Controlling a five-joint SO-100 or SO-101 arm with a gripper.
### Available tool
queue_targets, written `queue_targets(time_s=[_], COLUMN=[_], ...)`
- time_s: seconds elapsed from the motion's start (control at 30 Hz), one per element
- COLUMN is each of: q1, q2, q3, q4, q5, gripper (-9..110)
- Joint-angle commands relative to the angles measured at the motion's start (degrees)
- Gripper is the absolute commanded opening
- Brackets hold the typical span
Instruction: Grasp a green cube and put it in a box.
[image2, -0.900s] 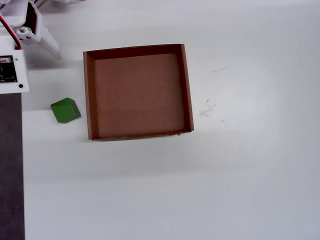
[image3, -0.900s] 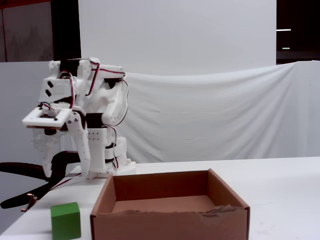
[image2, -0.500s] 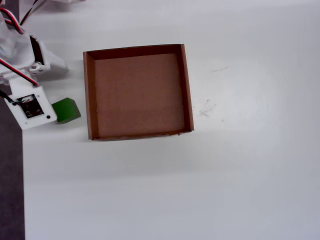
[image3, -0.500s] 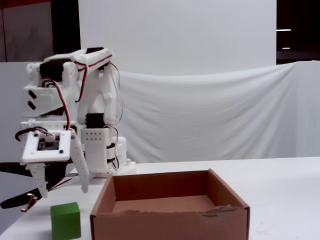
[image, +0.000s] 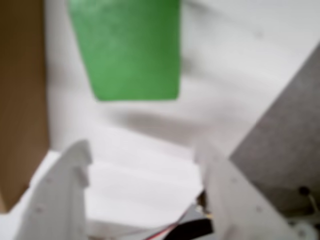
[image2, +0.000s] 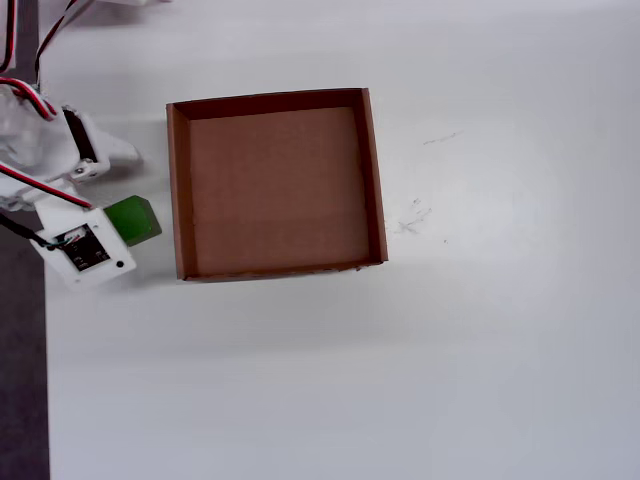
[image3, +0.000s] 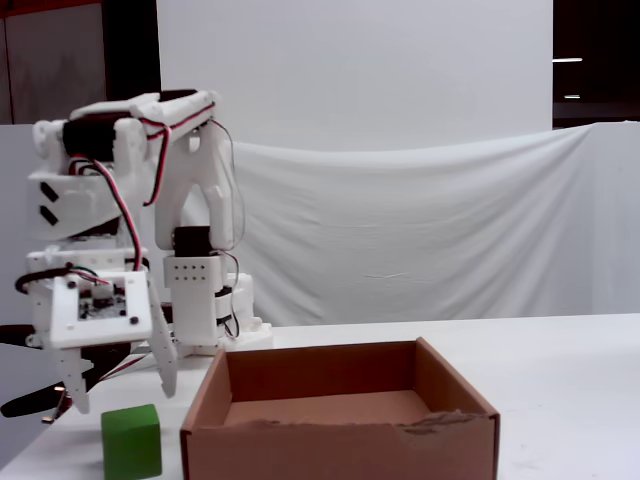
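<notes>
Fingers (image: 82, 172) spread apart above the cube, holding nothing

Fingers hang over the green cube (image3: 131, 441); cube sits on the white counter (image2: 480, 330), just left of the box (image2: 373, 180) in the overhead view; box floor bare; grey strip borders the counter.

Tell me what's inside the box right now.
Nothing: in the overhead view the box shows only its bare brown floor. The green cube sits on the table outside its left wall, partly covered by the gripper, which hangs open above it.
</notes>
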Motion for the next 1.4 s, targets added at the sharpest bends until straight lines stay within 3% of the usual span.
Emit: queue_targets(time_s=[0.0, 0.67, 1.37], q1=[-0.97, -4.83, -6.42], q2=[-0.18, -6.15, -8.26], q3=[-3.43, -7.29, -5.54], q4=[-2.11, -13.71, -13.36], q5=[-0.26, -0.09, -0.09], gripper=[28, 28, 28])
